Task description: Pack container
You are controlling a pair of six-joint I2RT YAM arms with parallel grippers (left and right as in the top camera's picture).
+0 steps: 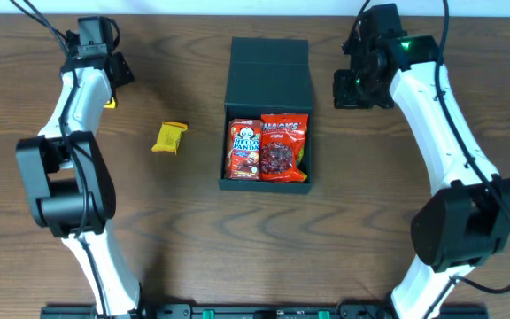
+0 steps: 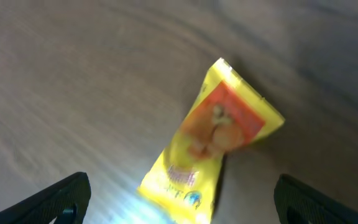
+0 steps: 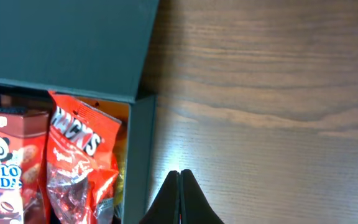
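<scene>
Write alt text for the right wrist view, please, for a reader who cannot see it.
An open dark teal container sits on a wooden table, holding a red Hello Panda box and a red snack packet side by side. The right hand, shut and empty, shows at the bottom edge, just beside the container's wall.

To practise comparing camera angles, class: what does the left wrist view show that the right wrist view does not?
Left wrist only: a yellow plastic snack packet with an orange panel, and the open left pincer. Right wrist only: the dark teal square cardboard container, flap open, holding a red Hello Panda pack and a red plastic snack bag; the shut right pincer. Both: the brown wood-grain table.
</scene>
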